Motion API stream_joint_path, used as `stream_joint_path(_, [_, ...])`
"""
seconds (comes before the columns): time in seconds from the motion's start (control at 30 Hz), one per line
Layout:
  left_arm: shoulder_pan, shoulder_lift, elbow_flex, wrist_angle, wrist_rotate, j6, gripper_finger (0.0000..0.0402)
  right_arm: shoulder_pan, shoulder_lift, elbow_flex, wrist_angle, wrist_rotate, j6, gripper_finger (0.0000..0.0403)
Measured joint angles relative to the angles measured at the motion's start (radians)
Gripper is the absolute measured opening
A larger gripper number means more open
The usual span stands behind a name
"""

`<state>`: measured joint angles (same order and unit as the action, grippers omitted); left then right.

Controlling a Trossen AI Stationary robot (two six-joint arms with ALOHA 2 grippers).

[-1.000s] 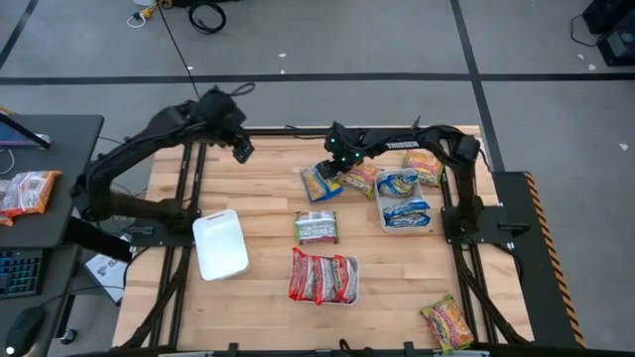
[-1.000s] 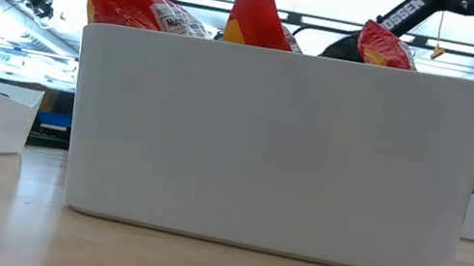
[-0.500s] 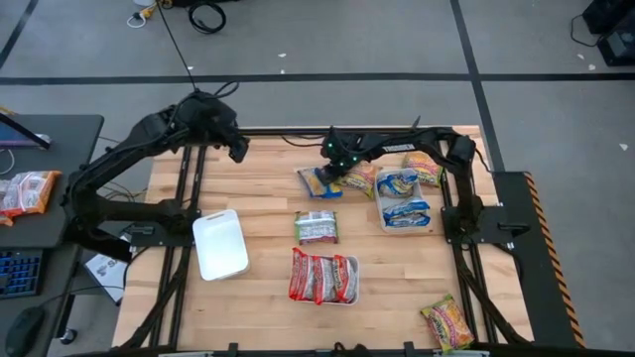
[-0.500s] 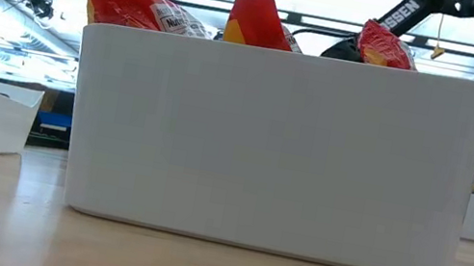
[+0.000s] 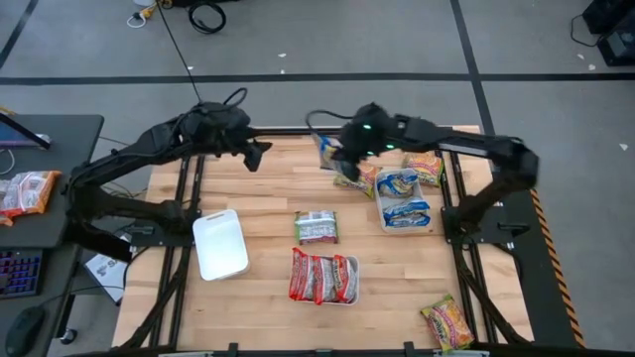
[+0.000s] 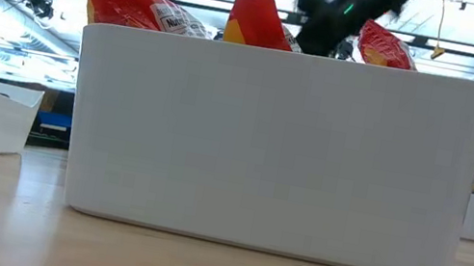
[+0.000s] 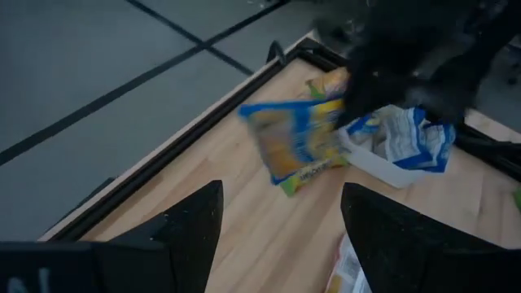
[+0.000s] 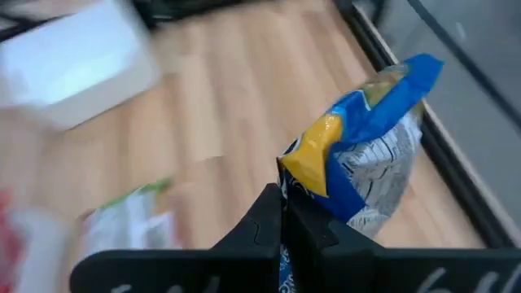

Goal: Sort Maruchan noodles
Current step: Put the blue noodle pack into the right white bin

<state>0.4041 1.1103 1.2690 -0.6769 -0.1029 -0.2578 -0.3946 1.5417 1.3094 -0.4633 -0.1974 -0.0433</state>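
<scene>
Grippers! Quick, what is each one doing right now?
Left gripper: open, holding nothing, hovering near the table's far edge.
Right gripper: shut on a blue-and-yellow noodle packet, lifted off the table.

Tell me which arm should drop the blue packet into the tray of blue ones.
Right. The right gripper already pinches the blue packet, lifted beside that tray. The left gripper is open, empty and farther away.

Robotics lab/workshop: taped grey floor (image 5: pixel 417 40), loose cables (image 5: pixel 206 15), desk w/ keyboard (image 5: pixel 22 273)
</scene>
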Motion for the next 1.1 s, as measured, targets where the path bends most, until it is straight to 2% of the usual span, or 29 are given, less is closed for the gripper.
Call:
stream_joint_path(0.17, [-0.062,0.014,0.0,0.005,-0.061,-0.069,0.0254,0.055,-0.211,0.002,-0.243,-0.002,-0.182,0.0009])
stream_joint_path(0.33, [-0.123,0.046,0.001,0.035,-0.129,-0.133,0.0254,0.075,-0.345,0.002,-0.537,0.129,-0.259,0.0009])
stream_joint_path(0.47, [-0.168,0.082,0.0,0.097,-0.154,-0.179,0.0254,0.049,-0.396,0.001,-0.678,0.247,-0.314,0.0009])
stream_joint_path(0.63, [-0.229,0.132,0.001,0.168,-0.171,-0.208,0.0254,0.009,-0.421,-0.013,-0.763,0.253,-0.438,0.0008])
stream_joint_path(0.8, [-0.281,0.184,0.0,0.173,-0.203,-0.232,0.0254,-0.008,-0.452,-0.102,-0.86,0.225,-0.591,0.0009])
stream_joint_path(1.1, [-0.328,0.234,0.0,0.174,-0.235,-0.282,0.0254,-0.021,-0.509,-0.294,-0.815,0.257,-0.713,0.001])
